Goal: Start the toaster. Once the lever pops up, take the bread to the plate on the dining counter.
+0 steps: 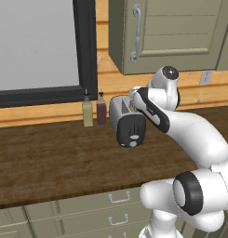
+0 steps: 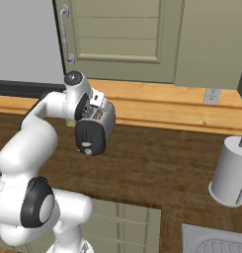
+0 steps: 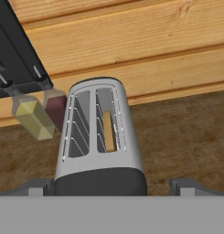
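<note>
The silver toaster (image 1: pixel 126 122) stands on the dark wood worktop (image 1: pixel 50 162) near the back wall, its black end panel facing the front. The tan bread (image 3: pixel 109 131) sits low in the toaster's (image 3: pixel 96 137) right-hand slot; the other slot shows bare wires. My gripper (image 3: pixel 112 187) hovers above the toaster's near end. It is open, with its fingertips (image 3: pixel 38 186) spread wider than the toaster body and nothing between them. In the right base view my arm hides part of the toaster (image 2: pixel 95 129). The plate and the dining counter are out of view.
Two bottles, one olive-yellow (image 1: pixel 88 111) and one dark red (image 1: pixel 101 109), stand just left of the toaster against the wooden wall. A dark window frame (image 1: pixel 85 46) and a cabinet (image 1: pixel 171 32) hang above. A paper towel roll (image 2: pixel 231 173) and a sink (image 2: pixel 216 242) lie to the right.
</note>
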Controlling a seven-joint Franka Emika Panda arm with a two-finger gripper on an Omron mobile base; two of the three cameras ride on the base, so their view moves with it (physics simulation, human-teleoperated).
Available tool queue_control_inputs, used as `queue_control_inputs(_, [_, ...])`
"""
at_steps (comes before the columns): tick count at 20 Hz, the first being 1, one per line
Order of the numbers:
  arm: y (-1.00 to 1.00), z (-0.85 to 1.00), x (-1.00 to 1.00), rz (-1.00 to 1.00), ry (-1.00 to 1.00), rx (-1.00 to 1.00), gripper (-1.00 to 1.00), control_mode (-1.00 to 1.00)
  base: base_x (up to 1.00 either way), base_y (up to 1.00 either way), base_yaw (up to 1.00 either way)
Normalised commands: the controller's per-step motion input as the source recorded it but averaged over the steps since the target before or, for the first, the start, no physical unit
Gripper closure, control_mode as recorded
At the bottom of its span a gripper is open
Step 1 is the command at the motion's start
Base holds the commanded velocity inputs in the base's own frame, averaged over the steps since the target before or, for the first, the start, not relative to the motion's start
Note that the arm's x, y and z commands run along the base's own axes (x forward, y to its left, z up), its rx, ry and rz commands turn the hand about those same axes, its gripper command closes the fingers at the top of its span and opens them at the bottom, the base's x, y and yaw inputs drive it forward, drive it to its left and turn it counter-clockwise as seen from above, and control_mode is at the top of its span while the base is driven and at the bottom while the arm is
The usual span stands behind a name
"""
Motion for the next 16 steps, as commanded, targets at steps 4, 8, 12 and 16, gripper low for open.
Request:
queue_control_inputs(4, [0.0, 0.0, 0.0, 0.0, 0.0, 0.0, -1.0, -1.0, 0.0, 0.0, 0.0])
queue_control_inputs(8, [0.0, 0.0, 0.0, 0.0, 0.0, 0.0, -1.0, -1.0, 0.0, 0.0, 0.0])
queue_control_inputs(12, [0.0, 0.0, 0.0, 0.0, 0.0, 0.0, -1.0, -1.0, 0.0, 0.0, 0.0])
queue_control_inputs(16, [0.0, 0.0, 0.0, 0.0, 0.0, 0.0, -1.0, -1.0, 0.0, 0.0, 0.0])
